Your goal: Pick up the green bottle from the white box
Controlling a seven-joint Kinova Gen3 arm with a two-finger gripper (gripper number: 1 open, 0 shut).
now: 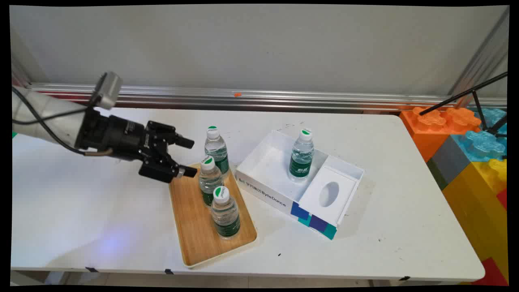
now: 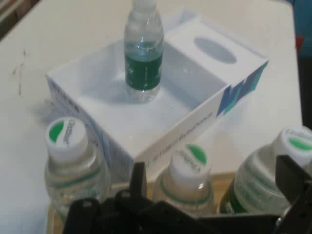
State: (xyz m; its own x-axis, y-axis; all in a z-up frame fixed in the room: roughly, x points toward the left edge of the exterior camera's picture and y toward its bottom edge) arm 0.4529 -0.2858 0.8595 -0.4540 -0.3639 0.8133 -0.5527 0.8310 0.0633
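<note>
My gripper point(image 1: 190, 157) hangs open just left of a wooden tray point(image 1: 194, 227), at cap height of three small water bottles with green labels and white caps. The far bottle point(image 1: 216, 151), middle bottle point(image 1: 209, 180) and near bottle point(image 1: 225, 213) stand in a row on the tray. In the hand view the middle bottle point(image 2: 189, 181) stands ahead between the two fingers of the gripper point(image 2: 213, 170), with a bottle point(image 2: 68, 161) to its left and another point(image 2: 270, 183) to its right. Nothing is held. A fourth bottle point(image 1: 301, 155) point(image 2: 143, 56) stands upright in a white box point(image 1: 259, 188) point(image 2: 195, 129).
The white box, lettered ByteDance, lies right of the tray and has a raised insert point(image 1: 329, 194) with an oval hole. Large orange, blue and yellow toy blocks point(image 1: 466, 150) stand past the table's right edge. A black tripod leg point(image 1: 462, 95) crosses above them.
</note>
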